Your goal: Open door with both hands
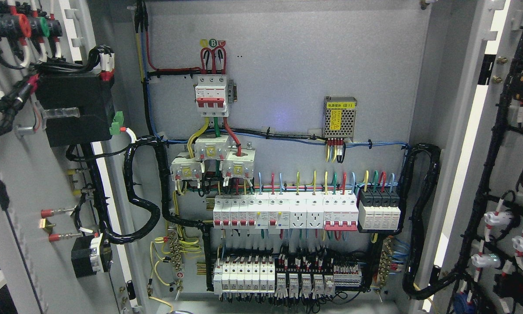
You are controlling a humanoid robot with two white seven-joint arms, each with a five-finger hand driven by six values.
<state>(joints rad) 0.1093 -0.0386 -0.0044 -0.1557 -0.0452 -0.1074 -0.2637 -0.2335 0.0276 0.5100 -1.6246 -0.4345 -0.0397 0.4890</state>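
Both doors of the grey cabinet stand swung wide: the left door (pixel 13 183) fills the left edge of the frame and the right door (pixel 501 174) the right edge, each showing its wired inner face. Between them, the back panel (pixel 287 65) carries a red breaker (pixel 211 96) at upper centre and rows of switches (pixel 283 211) lower down. Neither robot hand shows anywhere, so their state and place relative to the doors cannot be told.

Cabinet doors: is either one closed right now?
No, the left door and right door are both swung wide, exposing the breaker panel.
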